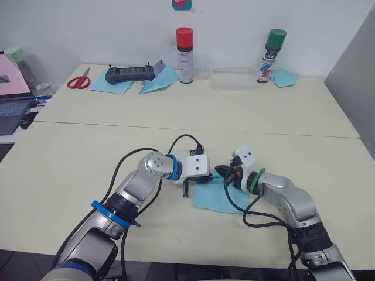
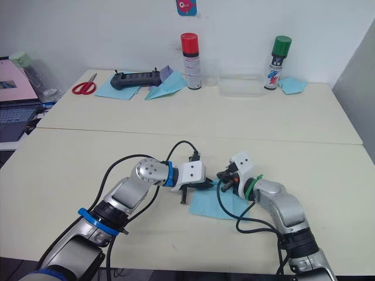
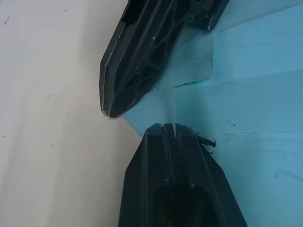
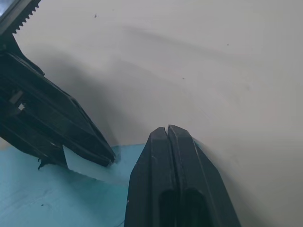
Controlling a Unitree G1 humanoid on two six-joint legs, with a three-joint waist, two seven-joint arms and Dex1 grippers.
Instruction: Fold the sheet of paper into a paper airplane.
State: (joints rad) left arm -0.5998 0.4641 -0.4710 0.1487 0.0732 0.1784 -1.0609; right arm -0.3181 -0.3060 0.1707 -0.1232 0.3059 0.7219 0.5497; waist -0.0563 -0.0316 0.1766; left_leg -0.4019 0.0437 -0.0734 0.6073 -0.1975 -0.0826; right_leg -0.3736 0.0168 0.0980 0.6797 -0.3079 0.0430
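Note:
The light-blue sheet of paper (image 1: pixel 218 200) lies flat on the near table, with both grippers meeting at its far-left corner. My left gripper (image 1: pixel 213 175) is shut, and the left wrist view shows a thin raised edge of the sheet (image 3: pixel 255 94) pinched between its tips (image 3: pixel 169 126). My right gripper (image 1: pixel 225 172) is shut too, its tip down at the same corner, close beside the left one. In the right wrist view its closed fingers (image 4: pixel 166 128) stand over bare table just past the sheet's edge (image 4: pixel 38 198). I cannot see paper between them.
On the far table stand a red-capped spray can (image 1: pixel 185 55) and a green-capped one (image 1: pixel 271 55), with a clear container (image 1: pixel 232 79) between them. Red scissors (image 1: pixel 78 81), a black controller (image 1: pixel 129 74), a wider blue paper plane (image 1: pixel 158 83) and a blue scrap (image 1: pixel 285 78) lie there too.

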